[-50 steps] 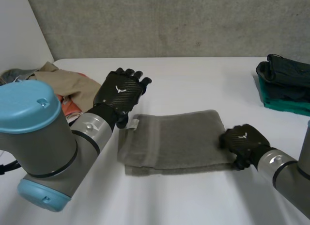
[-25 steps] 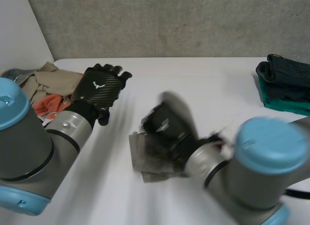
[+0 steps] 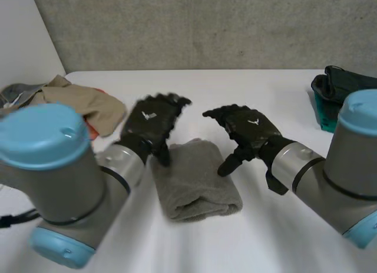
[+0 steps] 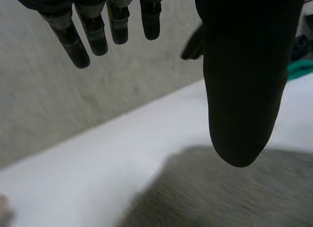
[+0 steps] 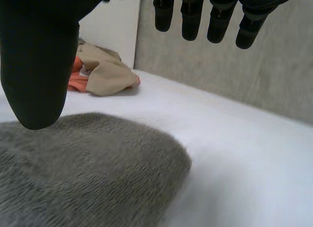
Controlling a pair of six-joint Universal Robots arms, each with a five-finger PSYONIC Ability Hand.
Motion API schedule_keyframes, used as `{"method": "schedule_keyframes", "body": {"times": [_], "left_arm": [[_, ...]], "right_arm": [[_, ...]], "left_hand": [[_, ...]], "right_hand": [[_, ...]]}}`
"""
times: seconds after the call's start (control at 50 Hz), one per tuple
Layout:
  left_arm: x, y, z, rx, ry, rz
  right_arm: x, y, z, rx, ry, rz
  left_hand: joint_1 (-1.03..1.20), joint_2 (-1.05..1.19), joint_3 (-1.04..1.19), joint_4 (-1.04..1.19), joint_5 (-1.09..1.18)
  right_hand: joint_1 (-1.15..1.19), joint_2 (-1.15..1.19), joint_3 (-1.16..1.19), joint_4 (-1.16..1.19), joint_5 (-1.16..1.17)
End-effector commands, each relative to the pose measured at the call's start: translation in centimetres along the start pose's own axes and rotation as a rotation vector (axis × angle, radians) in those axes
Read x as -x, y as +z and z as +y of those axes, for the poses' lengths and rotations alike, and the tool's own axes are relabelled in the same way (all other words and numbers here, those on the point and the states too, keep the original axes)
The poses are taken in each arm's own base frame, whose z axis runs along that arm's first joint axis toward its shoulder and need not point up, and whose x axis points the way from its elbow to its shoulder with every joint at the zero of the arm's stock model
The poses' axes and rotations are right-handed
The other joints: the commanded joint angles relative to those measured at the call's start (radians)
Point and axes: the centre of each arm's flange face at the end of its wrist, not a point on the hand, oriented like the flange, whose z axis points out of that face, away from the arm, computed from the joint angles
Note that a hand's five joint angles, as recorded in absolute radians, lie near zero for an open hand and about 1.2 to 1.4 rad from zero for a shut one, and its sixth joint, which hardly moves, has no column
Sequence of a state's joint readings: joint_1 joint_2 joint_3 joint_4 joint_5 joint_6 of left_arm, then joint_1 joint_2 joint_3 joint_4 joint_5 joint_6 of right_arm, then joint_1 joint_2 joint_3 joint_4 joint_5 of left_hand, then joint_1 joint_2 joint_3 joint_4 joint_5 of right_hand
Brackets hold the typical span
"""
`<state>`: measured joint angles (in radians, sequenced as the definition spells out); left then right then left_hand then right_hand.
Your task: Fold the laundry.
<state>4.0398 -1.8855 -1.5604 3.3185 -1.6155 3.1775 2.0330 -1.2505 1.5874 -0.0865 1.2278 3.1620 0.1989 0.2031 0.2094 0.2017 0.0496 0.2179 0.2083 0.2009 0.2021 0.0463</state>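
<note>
A grey towel [image 3: 194,182] lies folded into a small thick rectangle in the middle of the white table [image 3: 247,96]. My left hand [image 3: 154,121] hovers over the towel's far left corner, fingers spread and straight, holding nothing. My right hand [image 3: 244,130] is just off the towel's right edge, above the table, fingers relaxed and apart. The left wrist view looks past my left hand's thumb [image 4: 244,75] onto the towel [image 4: 225,197]. In the right wrist view the towel [image 5: 83,173] lies under my right hand's thumb [image 5: 36,56], with nothing in the grasp.
A heap of unfolded clothes, tan and orange [image 3: 76,105], lies at the table's left; it shows too in the right wrist view [image 5: 100,70]. A stack of folded dark and green garments [image 3: 341,96] sits at the far right. A grey wall stands behind the table.
My right hand carried the towel's right end over to the left, folding it in half, then let go and drew back to the right. My left hand swung away left and returned.
</note>
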Motion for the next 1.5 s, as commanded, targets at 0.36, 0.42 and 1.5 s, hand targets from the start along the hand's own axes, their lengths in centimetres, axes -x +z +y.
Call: {"method": "schedule_keyframes", "body": {"times": [0.36, 0.42, 1.5], "left_arm": [[-1.8, -0.4, 8.1, 0.291, 0.033, -0.057], [-1.7, -0.1, 7.2, 0.264, 0.054, -0.057], [-4.8, 1.4, -3.6, 0.054, 0.157, 0.650]], "right_arm": [[-2.0, 3.8, 5.6, 0.293, -0.207, 0.065], [-1.8, 3.7, 5.1, 0.260, -0.235, 0.072], [4.0, 1.6, 12.0, -0.043, -0.649, -0.038]], "left_hand": [[0.000, -0.004, -0.011, -0.003, -0.025], [-0.006, -0.010, -0.016, -0.009, -0.031], [-0.006, -0.010, -0.016, -0.009, -0.031]], "right_hand": [[-0.043, -0.034, -0.026, -0.028, -0.046], [-0.043, -0.034, -0.026, -0.028, -0.046], [0.242, 0.252, 0.259, 0.258, 0.239]]}}
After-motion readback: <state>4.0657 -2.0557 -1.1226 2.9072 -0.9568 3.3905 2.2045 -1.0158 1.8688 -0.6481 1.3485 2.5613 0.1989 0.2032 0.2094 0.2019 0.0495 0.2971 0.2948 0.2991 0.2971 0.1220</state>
